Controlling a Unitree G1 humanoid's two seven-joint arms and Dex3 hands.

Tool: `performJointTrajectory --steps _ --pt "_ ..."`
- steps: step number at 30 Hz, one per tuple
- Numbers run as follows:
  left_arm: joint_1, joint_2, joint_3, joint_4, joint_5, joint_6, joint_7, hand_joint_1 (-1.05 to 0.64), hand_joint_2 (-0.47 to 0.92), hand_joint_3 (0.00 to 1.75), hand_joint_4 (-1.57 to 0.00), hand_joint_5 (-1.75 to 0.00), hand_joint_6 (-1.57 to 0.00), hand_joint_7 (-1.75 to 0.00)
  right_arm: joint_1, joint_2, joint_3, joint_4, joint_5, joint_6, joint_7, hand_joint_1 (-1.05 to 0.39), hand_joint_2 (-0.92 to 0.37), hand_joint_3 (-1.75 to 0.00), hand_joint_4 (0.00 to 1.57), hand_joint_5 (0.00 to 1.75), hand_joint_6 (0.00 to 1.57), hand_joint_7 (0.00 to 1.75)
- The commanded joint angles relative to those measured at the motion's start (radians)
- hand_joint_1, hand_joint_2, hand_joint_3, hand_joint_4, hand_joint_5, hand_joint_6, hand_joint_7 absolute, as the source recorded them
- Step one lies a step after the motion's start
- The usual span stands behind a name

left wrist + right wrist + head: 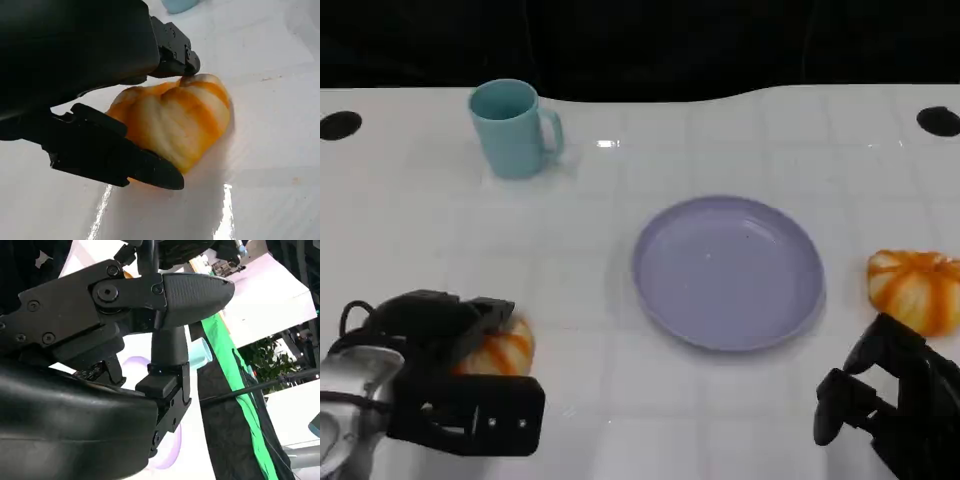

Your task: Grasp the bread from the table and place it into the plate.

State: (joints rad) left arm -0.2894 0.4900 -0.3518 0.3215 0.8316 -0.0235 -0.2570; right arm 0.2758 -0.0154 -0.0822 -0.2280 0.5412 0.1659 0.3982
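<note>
the left hand sits at the near left of the white worktop, its black fingers open around an orange-and-cream striped bread. in the left wrist view the bread is between a lower finger running under its near edge and an upper finger at its top; the bread's underside seems to be at or just above the glossy surface, and i cannot tell whether it is touching. the hand does not yet hold the bread.

the lilac plate lies near the middle of the worktop, to the right of and a little farther than this bread, well apart from it, with nothing in it.

a second striped bread rests at the right edge, just beside the plate's right side but not touching it. the right hand is at the near right, just nearer than this second bread, with its fingers curled inward and nothing between them.

a light teal mug stands upright at the far left, handle pointing right. the right wrist view catches part of the plate and the mug behind the fingers.
</note>
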Motion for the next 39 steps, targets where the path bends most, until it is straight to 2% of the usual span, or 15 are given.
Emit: performJointTrajectory --steps 1,2,4,5,6,8,9,12,13,14,21,27,29,32,39 --pt "0.019 -0.009 0.025 0.057 -0.073 -0.086 0.131 -0.22 0.92 0.10 -0.44 -0.24 -0.35 -0.07 -0.010 -0.020 -0.023 0.016 0.018 0.006 0.016 -0.57 -0.92 -0.41 0.74 1.75 0.55 1.59" --pt "0.017 -0.010 0.026 0.069 -0.079 -0.102 0.158 -0.20 0.92 0.12 -0.49 -0.34 -0.41 -0.06 -0.011 -0.020 -0.024 0.017 0.019 0.006 0.017 -0.57 -0.92 -0.41 0.74 1.75 0.55 1.59" --pt "0.011 -0.018 0.030 0.095 -0.092 -0.120 0.199 -0.19 0.92 0.19 -0.49 -0.80 -0.54 -0.04 -0.013 -0.021 -0.025 0.023 0.018 0.001 0.024 -0.57 -0.92 -0.41 0.73 1.75 0.55 1.58" --pt "0.007 -0.021 0.031 0.106 -0.099 -0.125 0.211 -0.21 0.92 0.31 -0.60 -1.02 -0.71 -0.08 -0.014 -0.021 -0.025 0.025 0.016 -0.002 0.026 -0.57 -0.92 -0.41 0.73 1.75 0.55 1.58" --pt "-0.001 -0.022 0.030 0.123 -0.104 -0.133 0.225 -0.21 0.92 0.35 -0.64 -1.09 -0.76 -0.09 -0.016 -0.021 -0.025 0.027 0.016 -0.002 0.028 -0.57 -0.92 -0.41 0.73 1.75 0.55 1.58" --pt "-0.018 -0.020 0.026 0.166 -0.110 -0.163 0.261 -0.22 0.92 0.41 -0.81 -1.29 -1.07 -0.28 -0.019 -0.018 -0.024 0.027 0.013 0.001 0.024 -0.58 -0.92 -0.41 0.73 1.75 0.55 1.58" --pt "-0.025 -0.020 0.024 0.189 -0.111 -0.182 0.286 -0.22 0.92 0.44 -0.83 -1.35 -1.08 -0.42 -0.020 -0.018 -0.024 0.028 0.012 0.000 0.024 -0.58 -0.92 -0.41 0.73 1.75 0.55 1.58" --pt "-0.041 -0.027 0.026 0.245 -0.116 -0.228 0.363 -0.24 0.87 0.58 -0.85 -1.66 -0.80 -1.39 -0.022 -0.017 -0.023 0.031 0.009 -0.002 0.025 -0.58 -0.92 -0.41 0.73 1.75 0.55 1.57" --pt "-0.045 -0.029 0.025 0.259 -0.118 -0.239 0.380 -0.24 0.86 0.60 -0.86 -1.71 -0.70 -1.60 -0.023 -0.017 -0.023 0.031 0.008 -0.002 0.025 -0.58 -0.92 -0.41 0.73 1.75 0.55 1.57" --pt "-0.048 -0.029 0.024 0.269 -0.115 -0.252 0.408 -0.24 0.85 0.61 -0.86 -1.73 -0.67 -1.67 -0.024 -0.017 -0.023 0.032 0.009 0.000 0.025 -0.58 -0.92 -0.41 0.73 1.75 0.55 1.57" --pt "-0.059 -0.034 0.021 0.325 -0.119 -0.340 0.546 -0.20 0.78 0.67 -0.89 -1.75 -0.65 -1.75 -0.025 -0.011 -0.016 0.030 -0.001 -0.008 0.020 -0.58 -0.92 -0.41 0.74 1.75 0.57 1.57" --pt "-0.068 -0.051 0.039 0.315 -0.133 -0.328 0.604 -0.16 0.69 0.66 -0.87 -1.75 -0.63 -1.75 -0.023 -0.013 -0.012 0.028 -0.011 -0.016 0.021 -0.58 -0.92 -0.43 0.74 1.75 0.56 1.59" --pt "-0.070 -0.055 0.045 0.304 -0.141 -0.324 0.606 -0.19 0.63 0.90 -0.86 -1.75 -0.63 -1.75 -0.022 -0.014 -0.013 0.029 -0.011 -0.017 0.021 -0.58 -0.92 -0.43 0.74 1.75 0.56 1.61" --pt "-0.072 -0.069 0.062 0.260 -0.164 -0.306 0.586 -0.20 0.63 1.03 -0.86 -1.75 -0.65 -1.75 -0.019 -0.017 -0.015 0.027 -0.006 -0.011 0.020 -0.58 -0.92 -0.42 0.75 1.75 0.57 1.62" --pt "-0.061 -0.121 0.083 0.101 -0.228 -0.194 0.469 -0.22 0.55 1.16 -0.87 -1.75 -0.69 -1.75 -0.009 -0.024 -0.025 0.018 0.011 0.019 0.015 -0.58 -0.92 -0.39 0.73 1.75 0.56 1.59"
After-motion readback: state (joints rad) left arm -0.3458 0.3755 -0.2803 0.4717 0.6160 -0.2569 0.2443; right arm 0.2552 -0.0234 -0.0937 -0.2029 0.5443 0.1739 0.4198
